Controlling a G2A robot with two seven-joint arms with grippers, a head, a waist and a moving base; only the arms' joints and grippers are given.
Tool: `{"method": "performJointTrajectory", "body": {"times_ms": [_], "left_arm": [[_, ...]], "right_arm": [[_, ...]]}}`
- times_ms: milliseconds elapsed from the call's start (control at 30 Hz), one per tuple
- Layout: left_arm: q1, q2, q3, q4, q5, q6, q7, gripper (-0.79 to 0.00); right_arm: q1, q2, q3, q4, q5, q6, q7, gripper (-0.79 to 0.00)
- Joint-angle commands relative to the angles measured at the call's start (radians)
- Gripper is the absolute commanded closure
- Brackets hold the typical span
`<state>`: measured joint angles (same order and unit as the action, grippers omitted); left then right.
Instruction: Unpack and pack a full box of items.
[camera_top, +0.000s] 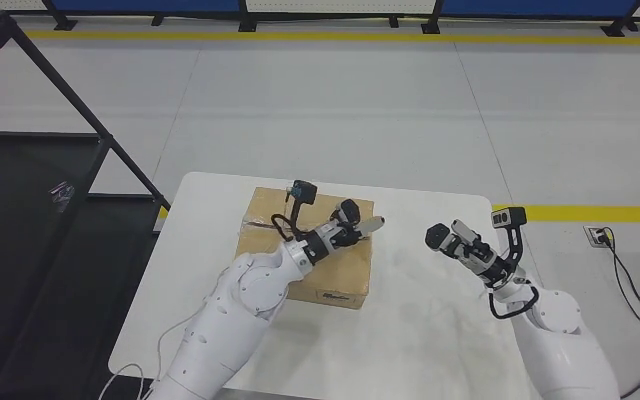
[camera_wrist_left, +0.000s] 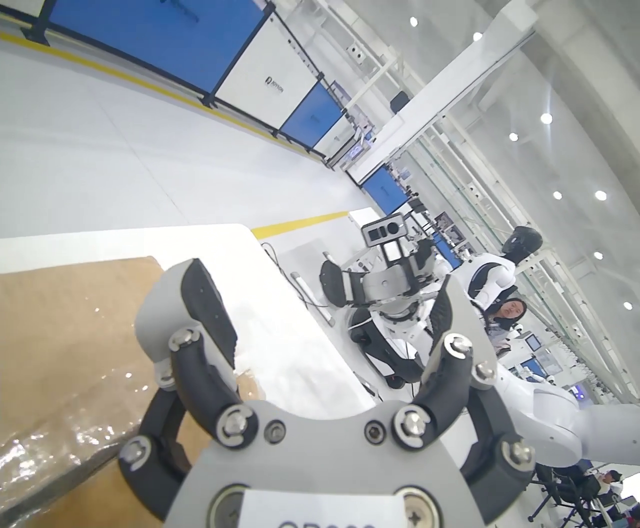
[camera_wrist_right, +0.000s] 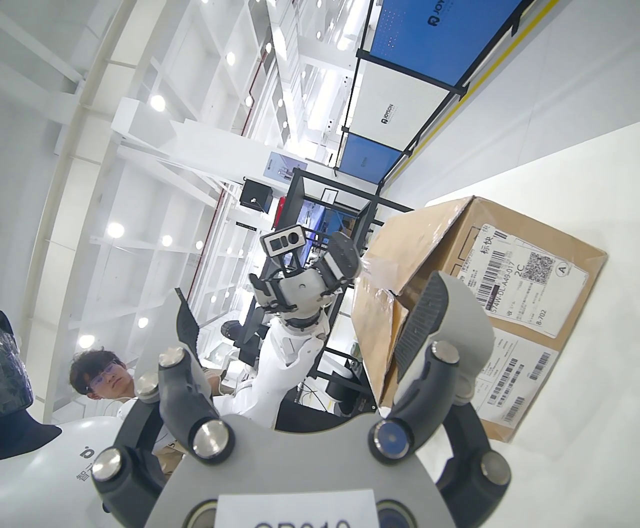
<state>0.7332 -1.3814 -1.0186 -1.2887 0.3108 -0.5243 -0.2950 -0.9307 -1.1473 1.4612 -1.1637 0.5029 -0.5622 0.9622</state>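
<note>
white floor (camera_top: 400, 110), yellow line (camera_top: 300, 36), blue panels (camera_top: 140, 5)

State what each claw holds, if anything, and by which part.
Nothing. The left claw is open above the box; the right claw is open, apart from it.

White shipping labels (camera_wrist_right: 525, 280) with barcodes and a QR code are seen on the side of the cardboard box (camera_wrist_right: 430, 235).
</note>
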Motion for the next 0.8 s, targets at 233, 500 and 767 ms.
{"method": "performJointTrajectory", "body": {"times_ms": [233, 500, 767], "left_arm": [[0.241, 0.081, -0.388, -0.358, -0.093, -0.026, -0.066, -0.785], [0.427, 0.119, -0.665, -0.448, -0.062, -0.032, -0.048, -0.785], [0.491, 0.125, -0.707, -0.384, 0.032, -0.013, 0.041, -0.785]], "right_arm": [[0.073, -0.002, -0.051, -0.007, -0.091, 0.029, -0.007, -0.785], [0.125, -0.009, -0.164, -0.14, -0.488, 0.128, -0.174, -0.785], [0.173, -0.023, -0.277, -0.236, -0.695, 0.313, -0.223, -0.785]]}}
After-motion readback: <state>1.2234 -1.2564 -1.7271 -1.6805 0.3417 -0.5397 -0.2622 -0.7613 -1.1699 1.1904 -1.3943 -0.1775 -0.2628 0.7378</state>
